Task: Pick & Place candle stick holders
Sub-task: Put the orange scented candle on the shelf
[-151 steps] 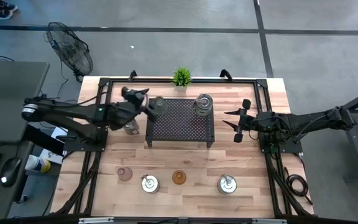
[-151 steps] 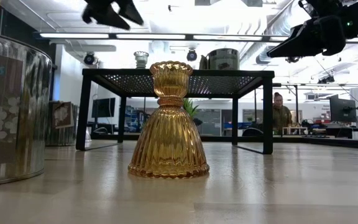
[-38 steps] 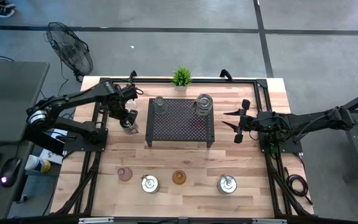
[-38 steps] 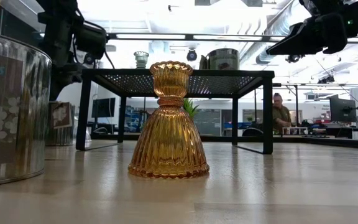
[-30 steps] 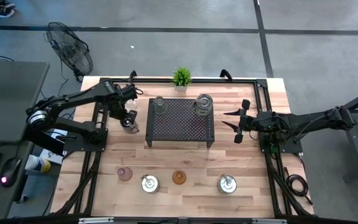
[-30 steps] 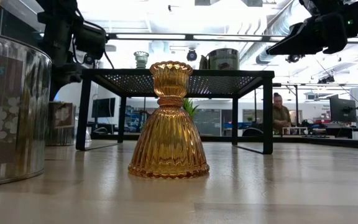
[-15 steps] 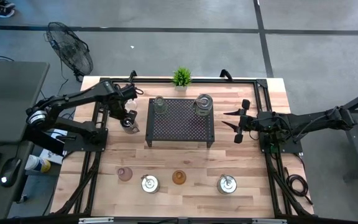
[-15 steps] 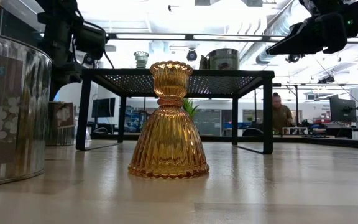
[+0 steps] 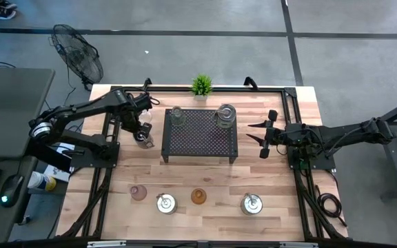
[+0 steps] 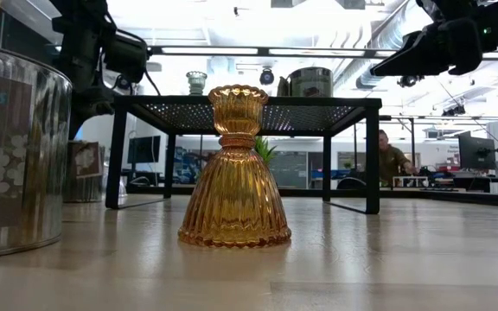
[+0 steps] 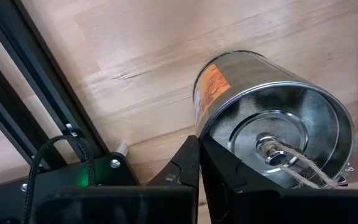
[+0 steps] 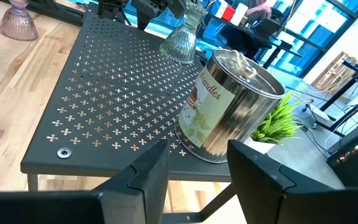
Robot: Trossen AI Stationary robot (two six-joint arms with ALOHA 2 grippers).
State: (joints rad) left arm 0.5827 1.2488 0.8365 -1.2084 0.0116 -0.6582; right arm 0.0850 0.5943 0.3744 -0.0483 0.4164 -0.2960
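Front row, near table edge, 4 holders well apart: pink holder (image 9: 138,193), silver tin (image 9: 165,203), amber holder (image 9: 198,196), second tin (image 9: 251,204). In the low view the amber holder (image 10: 235,171) stands upright, flared base down, with the silver tin (image 10: 14,147) beside it at the frame edge.

Mid table: black rack (image 9: 200,134), perforated top. On its far edge, 1 clear holder (image 9: 176,115) and 1 labelled tin (image 9: 226,114), well apart. Right wrist view confirms both upright on the rack (image 12: 104,112): clear holder (image 12: 183,38) farther off, labelled tin (image 12: 225,106) nearer.

Left gripper (image 9: 142,134) is above the table just left of the rack, at a small tin (image 11: 272,134). In the left wrist view this tin sits against a finger (image 11: 219,171); both fingers are visible, closed together.

Right gripper (image 9: 262,135) hovers right of the rack, fingers (image 12: 138,177) spread, holding nothing.

Far edge: plant (image 9: 200,85).
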